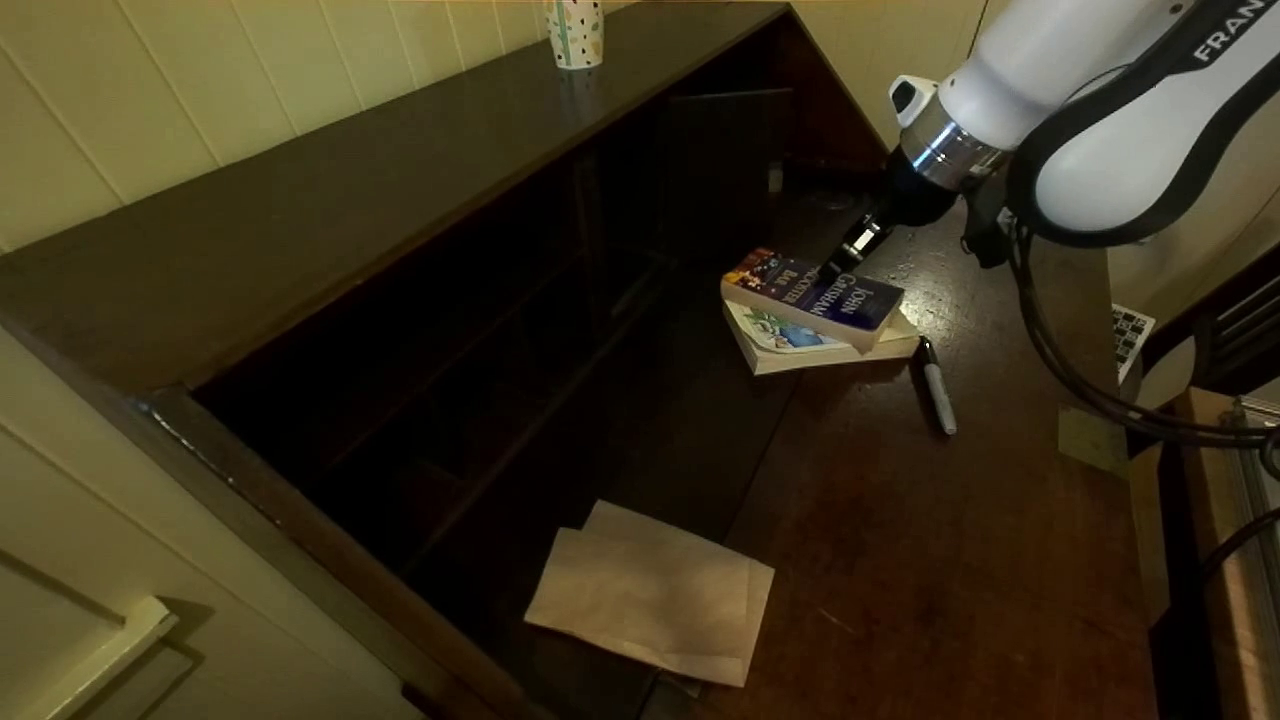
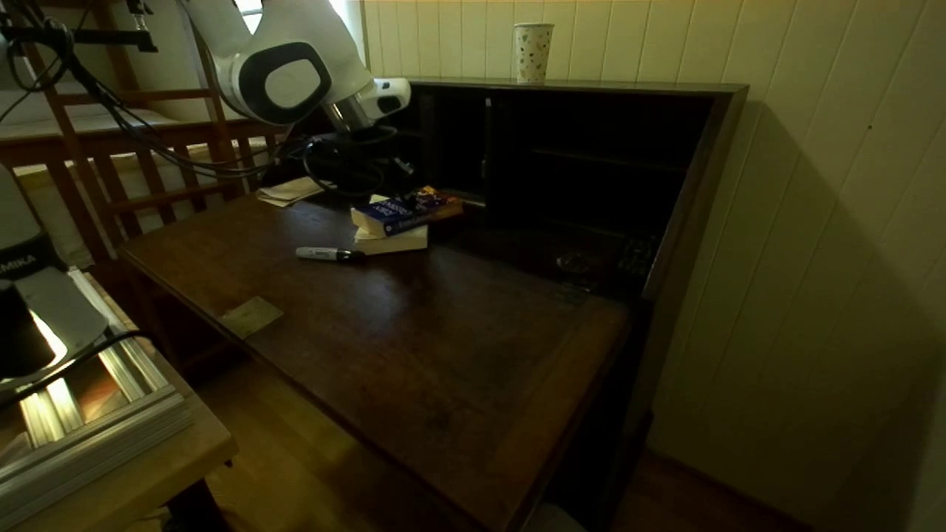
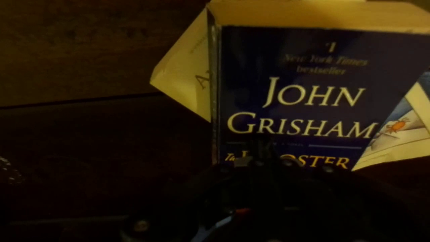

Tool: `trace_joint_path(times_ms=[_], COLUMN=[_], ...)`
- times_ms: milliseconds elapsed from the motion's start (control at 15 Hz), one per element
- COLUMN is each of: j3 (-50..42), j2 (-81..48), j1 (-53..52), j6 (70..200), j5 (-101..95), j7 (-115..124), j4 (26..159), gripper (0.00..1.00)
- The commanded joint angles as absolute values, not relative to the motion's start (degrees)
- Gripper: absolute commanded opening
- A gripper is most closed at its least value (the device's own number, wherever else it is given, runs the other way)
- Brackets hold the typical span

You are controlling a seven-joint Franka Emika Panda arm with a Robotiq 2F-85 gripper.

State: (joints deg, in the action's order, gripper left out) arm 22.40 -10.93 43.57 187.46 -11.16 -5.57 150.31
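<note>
A thick paperback with a dark blue cover reading "John Grisham" (image 1: 855, 303) lies on top of a lighter book with a drawn cover (image 1: 765, 332). The upper book (image 2: 378, 213) and the lower book (image 2: 399, 241) also show in an exterior view. The stack sits askew on the dark wooden desk. My gripper (image 1: 830, 272) points down at the upper book's cover, near its title. In the wrist view its dark fingers (image 3: 263, 148) are together, with nothing seen between them, over the blue cover (image 3: 302, 67). I cannot tell whether the tips touch the cover.
A black and grey marker (image 1: 938, 390) lies beside the books. Folded brown paper (image 1: 660, 590) lies on the desk (image 1: 950, 580). A spotted cup (image 2: 532, 52) stands on the desk's upper ledge (image 2: 628, 86). Dark cubbies (image 1: 480, 380) with a divider run along the back.
</note>
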Motion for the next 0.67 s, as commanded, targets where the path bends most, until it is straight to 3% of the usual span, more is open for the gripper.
trace_joint_path(times_ms=[0,600], j3=[31.5,48.0], j2=[-15.3,-15.1], j1=[51.6,67.8], j6=[186.3,172.4], j5=[-13.7,-13.4], j7=[-6.6,-13.1], j4=[148.5,146.7], gripper=[0.00,0.00])
